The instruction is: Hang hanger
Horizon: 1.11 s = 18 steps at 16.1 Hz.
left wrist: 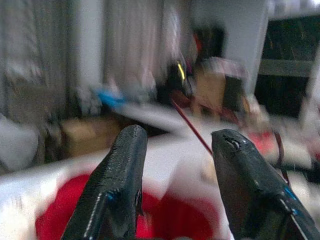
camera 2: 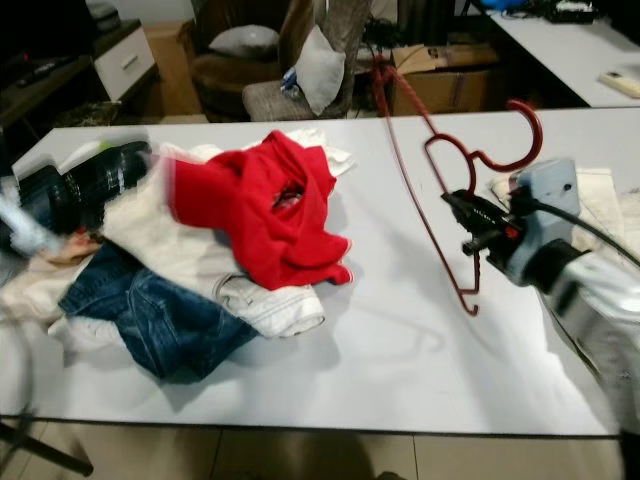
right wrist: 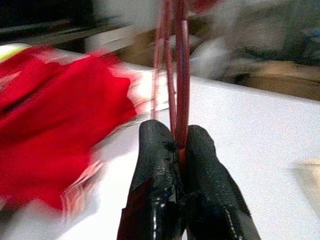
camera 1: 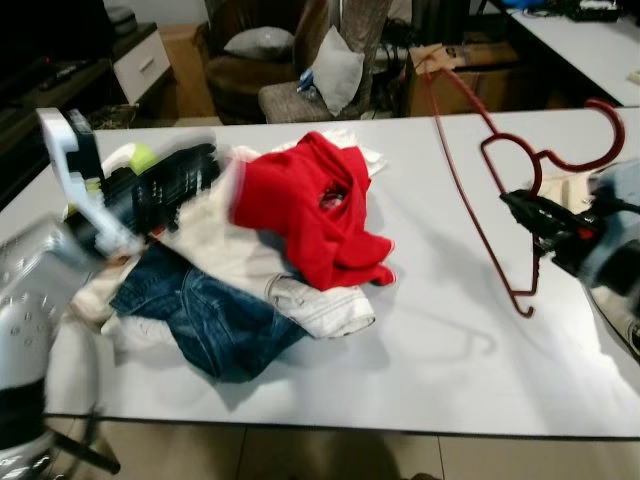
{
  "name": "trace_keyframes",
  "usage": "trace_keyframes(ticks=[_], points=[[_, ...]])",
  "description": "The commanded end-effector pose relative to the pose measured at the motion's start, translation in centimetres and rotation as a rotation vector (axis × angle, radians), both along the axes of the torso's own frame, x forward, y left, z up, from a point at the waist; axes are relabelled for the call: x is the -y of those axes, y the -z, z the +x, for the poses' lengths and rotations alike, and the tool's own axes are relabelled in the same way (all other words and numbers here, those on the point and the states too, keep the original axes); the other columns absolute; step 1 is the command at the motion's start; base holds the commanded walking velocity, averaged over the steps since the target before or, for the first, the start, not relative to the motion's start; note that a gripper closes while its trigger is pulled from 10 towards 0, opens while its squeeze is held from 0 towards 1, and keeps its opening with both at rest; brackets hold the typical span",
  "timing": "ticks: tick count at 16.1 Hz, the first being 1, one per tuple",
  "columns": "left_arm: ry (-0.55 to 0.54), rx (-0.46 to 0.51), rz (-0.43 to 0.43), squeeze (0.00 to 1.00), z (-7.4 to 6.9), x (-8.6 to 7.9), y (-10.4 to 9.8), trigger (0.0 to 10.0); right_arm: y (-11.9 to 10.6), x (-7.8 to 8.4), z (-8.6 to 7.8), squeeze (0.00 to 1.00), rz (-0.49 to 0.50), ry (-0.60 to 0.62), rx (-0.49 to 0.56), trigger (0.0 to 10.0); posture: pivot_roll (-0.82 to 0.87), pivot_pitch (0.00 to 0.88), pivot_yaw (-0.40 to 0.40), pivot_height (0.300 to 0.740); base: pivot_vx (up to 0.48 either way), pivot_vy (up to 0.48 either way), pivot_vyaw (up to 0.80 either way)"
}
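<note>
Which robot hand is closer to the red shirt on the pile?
Left. The left gripper hovers open right at the red shirt on the clothes pile. The right gripper is off to the shirt's right, shut on the red hanger above the table.

On the counter [camera 1: 420,330] lay one red garment [camera 1: 315,205], one pair of jeans [camera 1: 215,315] and some white clothes [camera 1: 320,305]; one red hanger [camera 1: 500,180] stood above it.
</note>
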<state>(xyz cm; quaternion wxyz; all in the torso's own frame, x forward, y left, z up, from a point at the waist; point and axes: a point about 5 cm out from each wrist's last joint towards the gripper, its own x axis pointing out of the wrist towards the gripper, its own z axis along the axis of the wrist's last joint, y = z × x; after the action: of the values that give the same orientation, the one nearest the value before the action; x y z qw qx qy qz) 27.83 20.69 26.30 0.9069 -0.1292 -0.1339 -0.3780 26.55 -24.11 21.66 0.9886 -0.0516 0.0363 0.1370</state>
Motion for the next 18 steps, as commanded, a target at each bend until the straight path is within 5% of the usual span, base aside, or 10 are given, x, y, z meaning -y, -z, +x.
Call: trace_keyframes(ticks=[1, 3, 5, 6, 7, 8, 11, 12, 15, 18], points=[[-0.035, 0.021, -0.014, 1.00, 0.0, 0.3, -1.0, 10.0, -1.5, -0.4, 0.1, 0.00, -0.031, 0.057, 0.105, 10.0, -0.06, 0.000, 0.092, 0.740, 0.000, 0.000, 0.00], [-0.181, -0.040, 0.129, 1.00, 1.4, 3.2, 2.2, 10.0, 0.5, -1.3, 0.0, 0.00, 0.100, 0.194, 0.063, 10.0, -0.08, 0.000, 0.079, 0.740, 0.000, 0.000, 0.00], [-0.251, -0.047, 0.108, 1.00, 1.1, 3.7, 3.1, 10.0, 1.6, -2.2, -0.5, 0.00, 0.160, 0.230, 0.046, 10.0, -0.10, 0.000, 0.076, 0.740, 0.000, 0.000, 0.00], [-0.361, -0.062, 0.073, 0.74, 1.0, 3.7, 3.3, 10.0, 1.9, -3.6, -1.1, 0.00, 0.150, 0.237, 0.050, 10.0, -0.11, 0.000, 0.075, 0.740, 0.000, 0.000, 0.00], [-0.379, -0.091, 0.100, 0.74, 1.1, 4.1, 3.9, 10.0, 1.9, -4.2, -1.2, 0.00, 0.096, 0.223, 0.069, 10.0, -0.10, 0.000, 0.075, 0.740, 0.000, 0.000, 0.00], [-0.378, -0.097, 0.154, 0.05, 0.8, 4.8, 5.0, 10.0, 2.2, -5.0, -1.0, 0.00, 0.045, 0.201, 0.053, 10.0, -0.11, 0.000, 0.073, 0.740, 0.000, 0.000, 0.00], [-0.396, -0.098, 0.181, 0.00, 0.0, 6.1, 6.9, 10.0, 2.0, -5.8, -1.0, 0.00, 0.030, 0.197, 0.076, 10.0, -0.10, 0.000, 0.072, 0.740, 0.000, 0.000, 0.00], [-0.439, -0.166, 0.179, 0.00, -0.5, 6.0, 9.0, 10.0, 2.4, -5.9, -1.7, 0.00, 0.045, 0.213, 0.072, 10.0, -0.12, 0.000, 0.079, 0.740, 0.000, -0.304, -0.80], [-0.449, -0.177, 0.216, 0.00, -0.9, 6.3, 10.1, 10.0, 2.3, -6.0, -2.5, 0.00, 0.015, 0.266, 0.127, 10.0, -0.14, 0.000, 0.084, 0.740, 0.000, -0.444, -0.80], [-0.451, -0.166, 0.252, 0.00, -1.3, 6.4, 10.7, 10.0, 3.0, -6.7, -2.9, 0.00, 0.066, 0.212, 0.076, 10.0, -0.14, 0.000, 0.070, 0.740, 0.000, -0.480, -0.80]])
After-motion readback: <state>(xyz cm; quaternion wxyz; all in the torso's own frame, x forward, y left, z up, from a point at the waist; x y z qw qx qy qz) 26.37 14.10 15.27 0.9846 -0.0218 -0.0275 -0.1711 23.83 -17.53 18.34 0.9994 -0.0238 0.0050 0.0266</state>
